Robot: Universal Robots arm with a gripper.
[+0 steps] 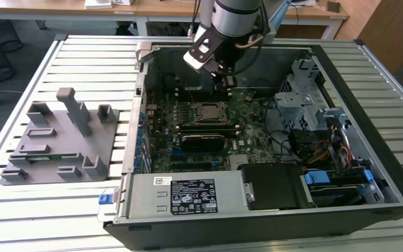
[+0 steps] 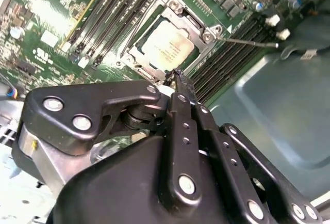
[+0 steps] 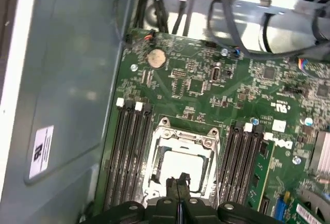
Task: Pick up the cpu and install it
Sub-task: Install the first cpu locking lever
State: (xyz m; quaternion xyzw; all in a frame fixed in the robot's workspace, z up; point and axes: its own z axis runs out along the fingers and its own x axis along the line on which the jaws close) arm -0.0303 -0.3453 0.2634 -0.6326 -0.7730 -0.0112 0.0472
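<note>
The cpu (image 2: 167, 46) lies flat in the metal socket frame (image 2: 206, 30) on the green motherboard, its dull silver top facing up; it is also visible as the cpu (image 3: 180, 163) and the cpu (image 1: 207, 111). My gripper (image 2: 178, 75) hangs above the board, just beside the socket's edge and apart from the chip. Its two black fingers are pressed together with nothing between them, as also seen at the gripper (image 3: 178, 181). In the exterior view the gripper (image 1: 222, 81) sits inside the open computer case, a little behind the socket.
Memory slots (image 3: 126, 152) flank the socket on both sides. The case wall (image 3: 67, 79), cables (image 1: 306, 144), a drive cage (image 1: 303, 97) and a power supply (image 1: 187, 194) surround the board. A grey fixture (image 1: 54, 142) holding a green memory stick (image 1: 48, 156) stands at the exterior view's left.
</note>
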